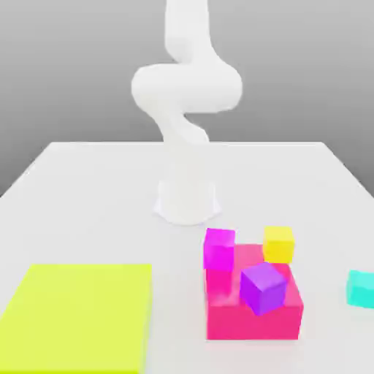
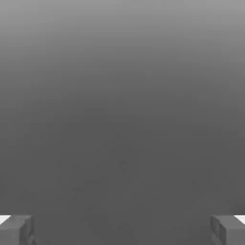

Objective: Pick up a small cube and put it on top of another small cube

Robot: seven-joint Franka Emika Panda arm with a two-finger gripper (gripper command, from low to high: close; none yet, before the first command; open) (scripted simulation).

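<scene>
The small cyan cube (image 1: 361,288) sits on the white table (image 1: 88,190) at the exterior view's right edge, partly cut off by the frame. A purple cube (image 1: 262,287) rests tilted on a big pink block (image 1: 252,320). A magenta cube (image 1: 219,248) and a yellow cube (image 1: 278,243) stand at that block's far edge; whether they are on it or behind it I cannot tell. In the hand view my gripper (image 2: 122,230) is open, its grey fingertips (image 2: 16,229) far apart, with nothing between them and plain grey beyond.
The arm's white base (image 1: 187,201) stands at the table's middle, and its links rise out of the picture. A flat yellow-green pad (image 1: 77,318) covers the near part of the table on the exterior view's left.
</scene>
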